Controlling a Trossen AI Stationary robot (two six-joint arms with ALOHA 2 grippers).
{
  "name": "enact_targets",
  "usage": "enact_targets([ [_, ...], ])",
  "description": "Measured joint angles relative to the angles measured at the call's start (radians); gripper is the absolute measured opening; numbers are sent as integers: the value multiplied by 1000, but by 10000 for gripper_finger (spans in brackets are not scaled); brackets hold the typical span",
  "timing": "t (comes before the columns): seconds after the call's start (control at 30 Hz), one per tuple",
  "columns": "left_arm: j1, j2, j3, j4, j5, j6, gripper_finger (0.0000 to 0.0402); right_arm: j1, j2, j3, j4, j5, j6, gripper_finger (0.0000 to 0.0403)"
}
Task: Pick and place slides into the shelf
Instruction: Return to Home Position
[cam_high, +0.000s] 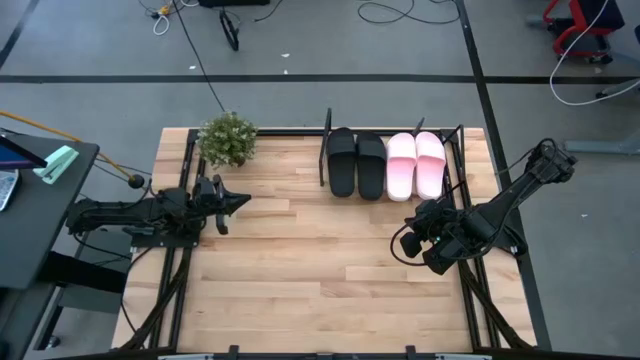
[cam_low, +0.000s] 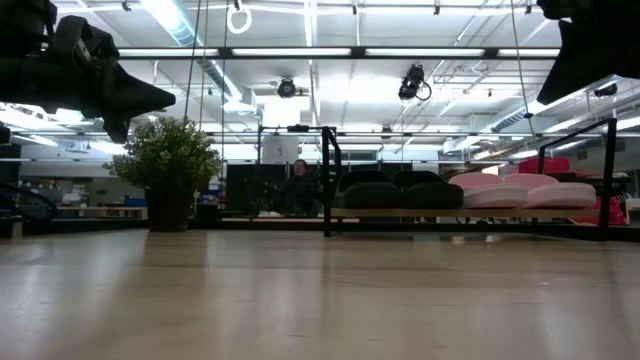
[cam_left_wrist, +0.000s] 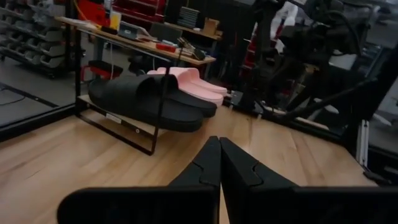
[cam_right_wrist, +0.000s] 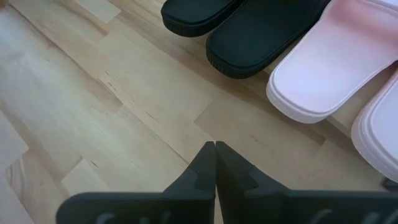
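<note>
Both pairs of slides lie side by side on the shelf (cam_high: 325, 150) at the table's far edge: the black pair (cam_high: 356, 163) to the left, the pale pink pair (cam_high: 416, 165) to the right, soles on its board. The low view shows the black slides (cam_low: 390, 190) and pink slides (cam_low: 520, 192) on the rack (cam_low: 327, 180). My left gripper (cam_high: 245, 201) is shut, above the table's left part, pointing right; the left wrist view shows its closed fingers (cam_left_wrist: 219, 163) aimed at the black slides (cam_left_wrist: 146, 99). My right gripper (cam_high: 408, 218) is shut, just near of the pink pair, fingers (cam_right_wrist: 215, 163) over bare wood.
A small green potted plant (cam_high: 228, 138) stands at the far-left corner, left of the shelf. The table's wooden middle and near part (cam_high: 320, 270) carry nothing. A dark side table (cam_high: 30, 200) sits beyond the left edge. A person (cam_low: 298, 185) sits in the room behind.
</note>
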Motion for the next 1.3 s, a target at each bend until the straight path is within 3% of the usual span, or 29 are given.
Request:
enact_targets([
  [0.57, 0, 0, 0, -50, 251, 160, 7, 0, 0, 0, 0, 0, 19, 8],
  [0.97, -1, 6, -1, -50, 257, 216, 7, 4, 0, 0, 1, -41, 44, 8],
  [1.13, -1, 6, -1, -31, 256, 220, 37, 47, -6, -17, 4, 75, 48, 4],
  [1.3, -1, 6, -2, 2, 263, 220, 57, 101, -74, -189, 92, 214, 157, 2],
])
